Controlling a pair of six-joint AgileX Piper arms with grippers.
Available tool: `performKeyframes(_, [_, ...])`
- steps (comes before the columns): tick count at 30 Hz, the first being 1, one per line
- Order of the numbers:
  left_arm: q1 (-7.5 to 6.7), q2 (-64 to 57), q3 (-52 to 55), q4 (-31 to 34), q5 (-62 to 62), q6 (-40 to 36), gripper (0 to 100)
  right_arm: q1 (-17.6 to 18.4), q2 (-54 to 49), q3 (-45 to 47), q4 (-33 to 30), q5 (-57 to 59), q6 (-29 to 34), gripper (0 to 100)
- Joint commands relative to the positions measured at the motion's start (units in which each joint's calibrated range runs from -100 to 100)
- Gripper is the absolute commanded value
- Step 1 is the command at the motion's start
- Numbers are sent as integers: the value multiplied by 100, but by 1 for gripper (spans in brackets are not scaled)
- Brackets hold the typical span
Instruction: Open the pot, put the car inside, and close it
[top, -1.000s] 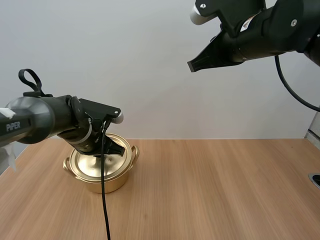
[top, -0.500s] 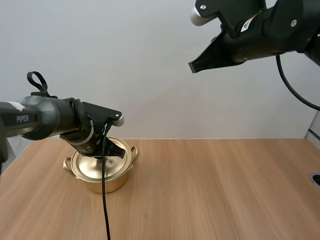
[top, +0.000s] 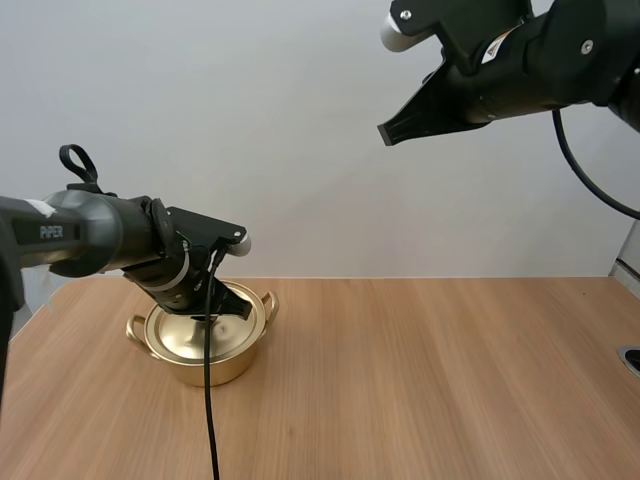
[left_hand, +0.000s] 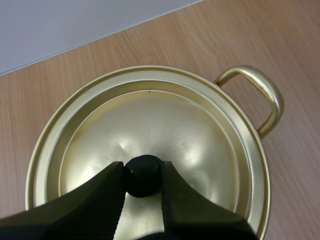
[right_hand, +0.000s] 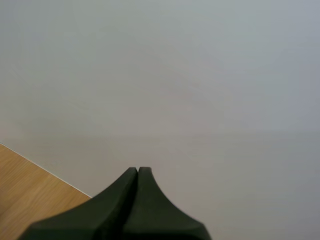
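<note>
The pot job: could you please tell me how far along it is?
Done: the lid is back on the pot. In hand: the left gripper pinches the lid's black knob, ready to let go. The right gripper is shut on nothing, high above the table. Left: let go of the knob.

"PIPER" in pale capitals, printed lengthwise on the dark forearm shell of the left arm, well back from the left gripper, toward the base end. On the right arm, a small white and orange sticker set well behind the right gripper; print there too small to read.
</note>
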Motion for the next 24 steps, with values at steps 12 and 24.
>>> performKeyframes(12, [0,-41,-36,-9,53,3,96,-2,5,-4,0,-1,0,0])
performKeyframes(24, [0,-2108,-222,-1297,-1262,-145,94,-2,5,-4,0,49,70,0])
